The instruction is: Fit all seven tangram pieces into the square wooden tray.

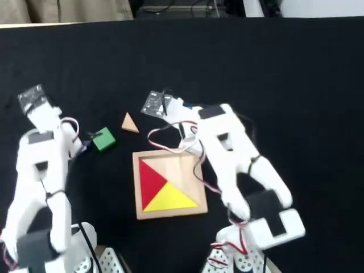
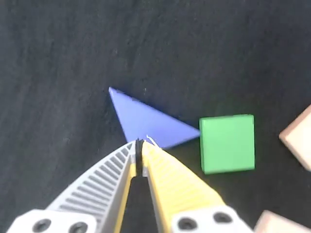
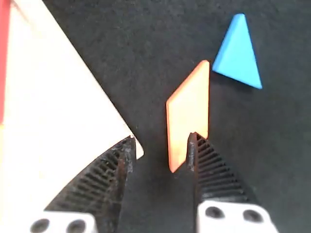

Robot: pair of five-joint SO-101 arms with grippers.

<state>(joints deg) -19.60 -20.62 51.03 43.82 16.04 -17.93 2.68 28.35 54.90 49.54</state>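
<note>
Arms: two, white. The left arm [image 1: 40, 170] stands at the left of the black counter [image 1: 284, 68], and the right arm [image 1: 227, 153] bends over the tray's far right corner.
Left hand [image 2: 139, 144]: its grey and yellow fingers are pressed together, with the tips at the near edge of the dark blue triangle [image 2: 146, 121]. I cannot tell whether they grip it.
Pieces, counted: seven, made up of five triangles, one square and one parallelogram.
On the counter: five pieces. From the left they are the dark blue triangle, the green square [image 1: 103, 139] just beside its point, and the tan triangle [image 1: 129, 123]. Beyond the tray's far edge are the orange parallelogram [image 3: 188, 116] and the light blue triangle [image 3: 238, 51].
Tray [image 1: 137, 187]: one, in the middle of the counter. It holds two pieces, the red triangle [image 1: 151, 182] and the yellow triangle [image 1: 170, 199], which meet edge to edge. The rest of its floor is bare wood.
Right hand [image 3: 160, 143]: its black fingers are spread. The near end of the orange parallelogram lies between them, against one finger.
High view adds: how the tray is filled and where the tan triangle lies.
Left wrist view adds: the whole dark blue triangle.
Right wrist view adds: the orange and light blue pieces, apart from each other, with the tray's corner beside them.
</note>
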